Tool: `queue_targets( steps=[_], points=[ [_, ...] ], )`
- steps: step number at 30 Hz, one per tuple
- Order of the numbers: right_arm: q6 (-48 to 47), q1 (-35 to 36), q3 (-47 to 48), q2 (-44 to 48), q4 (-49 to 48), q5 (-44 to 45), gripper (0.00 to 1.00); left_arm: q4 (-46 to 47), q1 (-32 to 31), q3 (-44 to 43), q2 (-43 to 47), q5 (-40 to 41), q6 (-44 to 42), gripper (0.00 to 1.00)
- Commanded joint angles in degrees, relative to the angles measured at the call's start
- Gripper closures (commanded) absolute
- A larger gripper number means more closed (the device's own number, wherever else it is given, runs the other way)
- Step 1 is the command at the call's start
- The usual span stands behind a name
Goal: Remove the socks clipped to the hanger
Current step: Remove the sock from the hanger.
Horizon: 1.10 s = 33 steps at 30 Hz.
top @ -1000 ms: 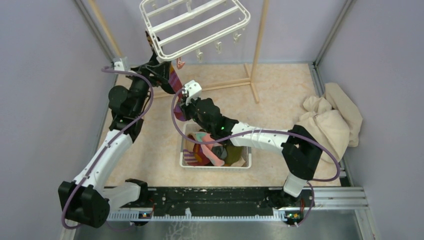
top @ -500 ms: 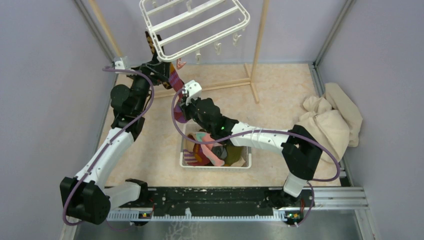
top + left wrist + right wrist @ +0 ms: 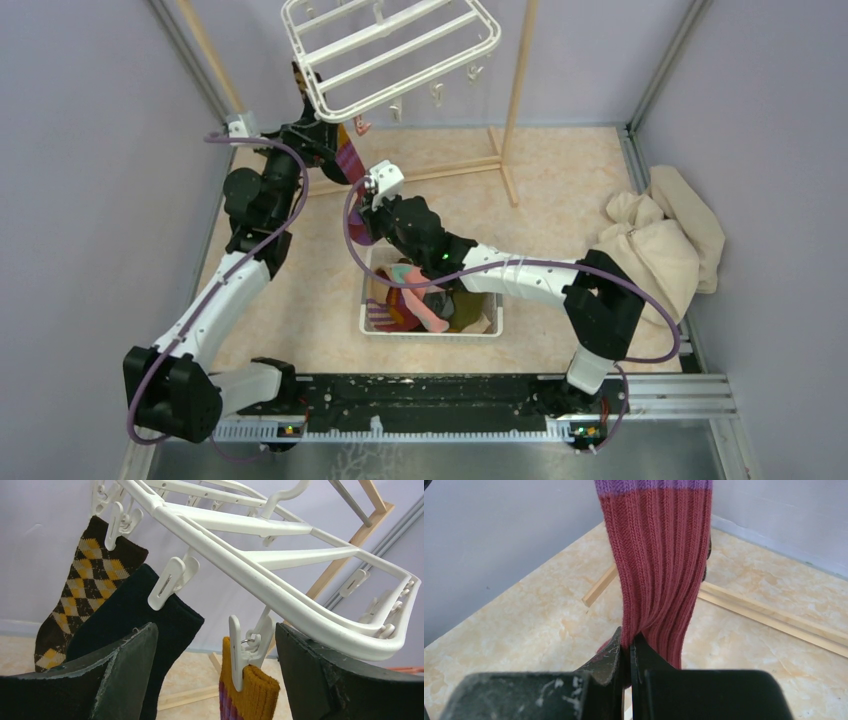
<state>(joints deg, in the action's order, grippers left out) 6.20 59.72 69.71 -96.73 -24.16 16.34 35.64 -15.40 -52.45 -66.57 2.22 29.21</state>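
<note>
The white hanger (image 3: 390, 50) hangs at the back, its rim (image 3: 280, 575) close above my left gripper (image 3: 215, 670). Three socks are clipped to it: a brown argyle one (image 3: 82, 590), a black one (image 3: 150, 610) and a maroon-striped one with a mustard cuff (image 3: 247, 692). My left gripper (image 3: 325, 135) is open, with the striped sock's clip (image 3: 237, 650) between its fingers (image 3: 120, 675) and untouched. Lower down, my right gripper (image 3: 629, 647) is shut on the maroon foot (image 3: 659, 570) of that same sock (image 3: 350, 160), which is stretched taut.
A white slotted basket (image 3: 430, 333) holding several loose socks stands under the right arm. A beige cloth heap (image 3: 660, 240) lies at the right wall. The wooden rack's pole (image 3: 520, 70) and its floor bar (image 3: 440, 172) stand behind the hanger.
My left arm has edged toward the hanger's corner clip. The right gripper has stayed shut on the striped sock.
</note>
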Motion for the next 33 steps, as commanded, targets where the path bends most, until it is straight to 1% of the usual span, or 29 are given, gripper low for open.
queue_targets(
  steps=[1,5,11,13,14,17,22,23,28,32,33],
  points=[
    [1.07,-0.20,-0.88,1.31,-3.75,-0.35,1.00,3.08,-0.17,-0.69,-0.58,0.30,1.17,0.09],
    [1.10,-0.23,-1.26,1.48,-3.81,-0.27,1.00,3.84,-0.17,-0.64,-1.04,-0.34,1.35,0.14],
    [1.22,-0.46,-1.72,1.68,-4.13,-0.55,1.00,4.35,-0.17,-0.85,-1.51,-1.52,0.98,0.27],
    [1.49,-0.57,-2.03,1.83,-4.33,-0.60,1.00,4.01,-0.18,-1.18,-1.43,-1.81,0.66,0.32],
    [1.58,-0.57,-2.16,1.82,-4.41,-0.68,1.00,3.67,-0.16,-1.36,-1.34,-1.88,0.52,0.36],
    [1.76,-0.83,-2.51,2.22,-4.66,-0.73,1.00,2.94,-0.19,-1.89,-1.00,-1.91,0.03,0.43],
    [2.48,-1.72,-4.01,4.76,-4.76,-0.73,1.00,1.40,-0.16,-2.56,-0.06,-1.78,-1.01,0.43],
    [2.64,-1.97,-4.48,5.45,-4.75,-0.70,1.00,1.26,-0.16,-2.68,0.05,-1.82,-1.21,0.44],
    [2.97,-2.97,-5.75,9.03,-4.47,-0.78,1.00,0.00,-0.16,-4.33,0.17,-1.91,-1.44,0.58],
    [2.32,-3.21,-5.09,10.29,-3.65,-0.96,1.00,-1.10,-0.16,-5.96,-0.20,-1.95,-1.38,0.64],
    [2.13,-3.29,-4.87,10.45,-3.55,-1.00,1.00,-1.28,-0.16,-6.37,-0.35,-3.27,-1.35,0.67]
  ],
)
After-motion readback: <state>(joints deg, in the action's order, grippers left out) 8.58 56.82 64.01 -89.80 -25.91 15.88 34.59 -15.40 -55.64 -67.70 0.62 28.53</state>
